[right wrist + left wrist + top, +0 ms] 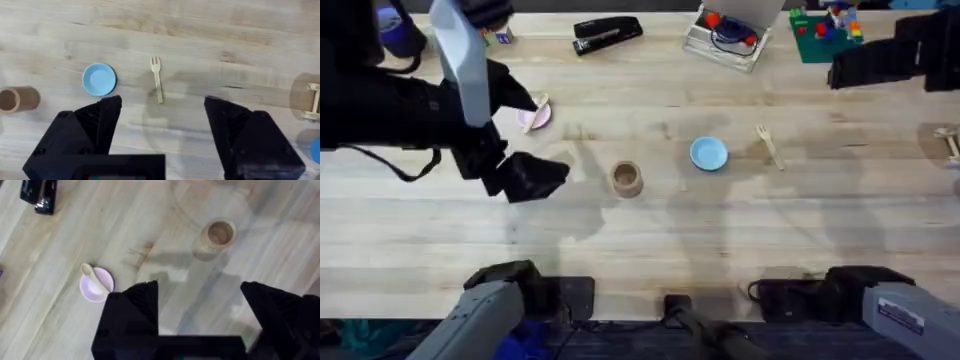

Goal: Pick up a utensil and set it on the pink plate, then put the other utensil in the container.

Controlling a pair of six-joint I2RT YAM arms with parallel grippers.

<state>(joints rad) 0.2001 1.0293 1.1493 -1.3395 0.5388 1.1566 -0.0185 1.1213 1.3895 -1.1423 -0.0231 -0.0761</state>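
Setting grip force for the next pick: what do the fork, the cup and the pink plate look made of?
Fork: pale tan, matte, thin and flat, likely wood. Cup: tan-brown, dull, darker hollow, looks like wood or cardboard; can't tell which. Pink plate: smooth, even pastel, probably plastic; a pale spoon already lies on it.

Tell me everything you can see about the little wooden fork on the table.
The wooden fork is small, thin and pale, with short tines at one end and a slim flat handle. It lies flat on the bare wooden table, just beside the light blue plate but apart from it. Nothing touches it; the right claw hangs open above it.
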